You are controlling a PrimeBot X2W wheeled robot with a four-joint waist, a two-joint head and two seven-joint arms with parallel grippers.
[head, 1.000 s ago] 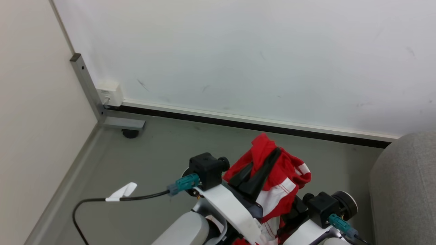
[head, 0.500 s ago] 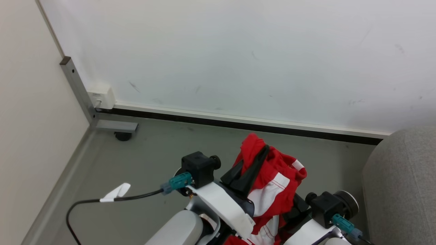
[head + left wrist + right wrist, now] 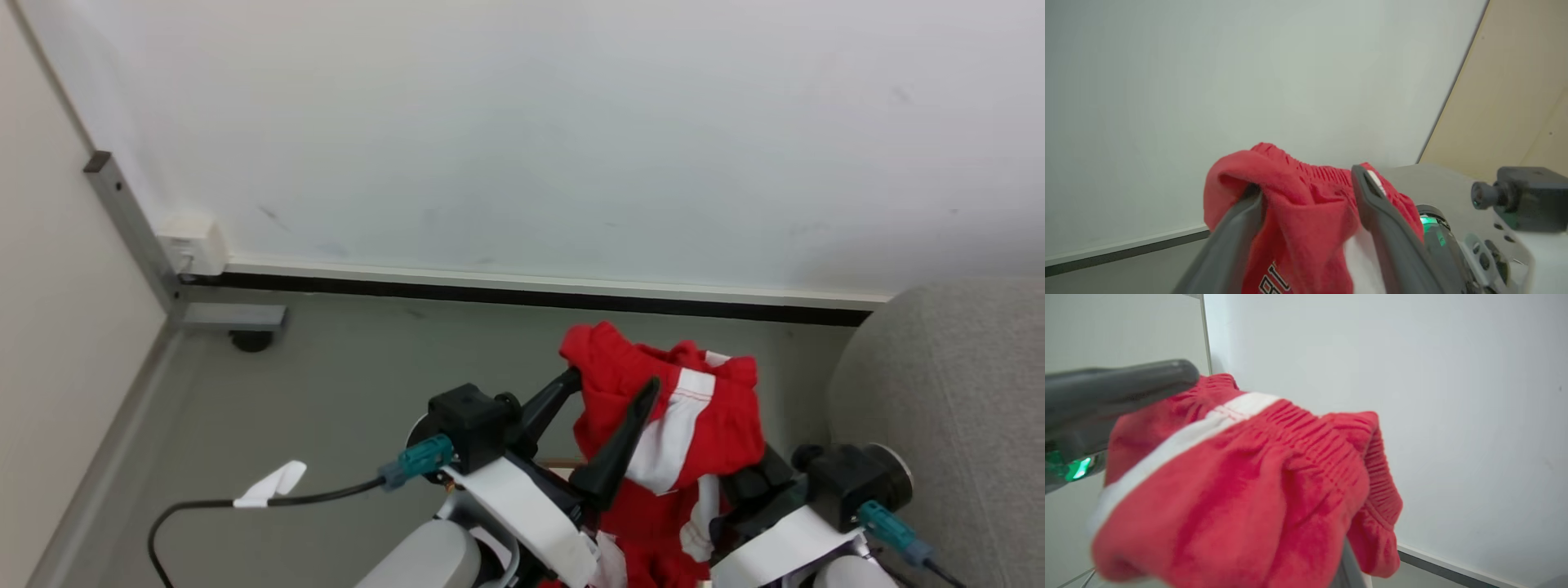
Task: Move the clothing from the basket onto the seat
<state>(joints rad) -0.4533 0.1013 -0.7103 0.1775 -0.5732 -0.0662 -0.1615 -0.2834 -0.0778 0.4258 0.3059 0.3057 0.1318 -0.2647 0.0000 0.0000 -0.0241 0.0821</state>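
A: Where is the clothing?

B: Up in the air between the two arms, over the grey floor. It is a bunched red garment with a white stripe. It hangs to the left of the seat, near its rounded edge but apart from it.

A: Who has it?

B: The right hand is closed on it. The cloth is heaped over its fingers so that they are almost wholly hidden, and the garment rises from that grip. The left hand stands wide open. The cloth is draped over the tip of one dark finger, and the other finger crosses in front of the white stripe. In the left wrist view the red fabric sags loosely between those spread fingers, with a bit of white-edged lettering low down.

A: What lies between the garment and the seat?

B: The right arm's own black wrist camera with its teal plug, then a narrow strip of floor.

A: And round about?

B: A pale wall stands behind, with a dark skirting strip along its foot. At the far left a grey metal post has a small white box beside it, and a black castor sits under its foot bar. A black cable with a white tag loops out from the left wrist toward the lower left.
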